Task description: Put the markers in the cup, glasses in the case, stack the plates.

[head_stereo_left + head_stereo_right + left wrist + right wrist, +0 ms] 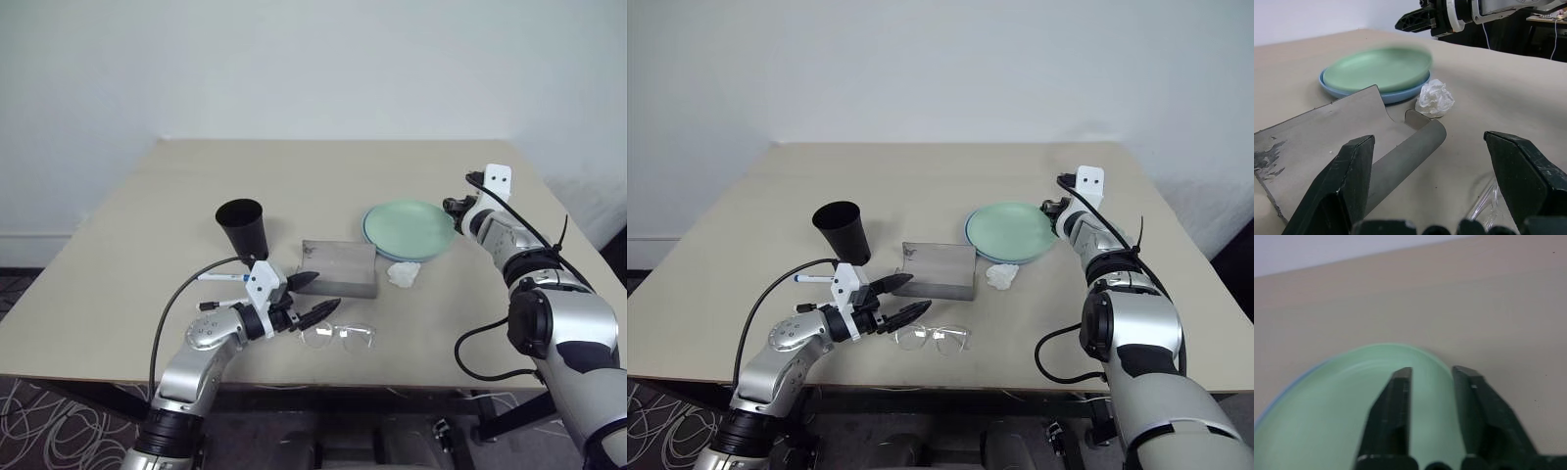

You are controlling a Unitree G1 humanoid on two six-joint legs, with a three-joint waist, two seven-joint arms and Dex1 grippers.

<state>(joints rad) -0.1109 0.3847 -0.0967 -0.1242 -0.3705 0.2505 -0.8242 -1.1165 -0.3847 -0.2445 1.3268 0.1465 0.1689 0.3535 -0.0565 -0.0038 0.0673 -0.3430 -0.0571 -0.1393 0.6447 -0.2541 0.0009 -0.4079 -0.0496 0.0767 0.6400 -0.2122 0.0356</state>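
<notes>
Round mint-green plate [409,227] is lying on the blue plate [1400,94]; right gripper [1431,377] fingers are sitting parted over its smooth rim. Left gripper [306,299] fingers are gaping wide beside the matte grey case [338,267].

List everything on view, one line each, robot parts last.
table: one, beige, under everything
cup: one, black, upright, left of the case
case: one, grey, mid-table
green plate: one, mint, stacked on the blue plate
blue plate: one, light blue, right of the case
tissue: one, white, in front of the plates
glasses: one pair, clear, near the front edge
markers: two seen, white, in front of the cup
left gripper: jaws open, by the case
right gripper: jaws open, at the green plate's rim
</notes>
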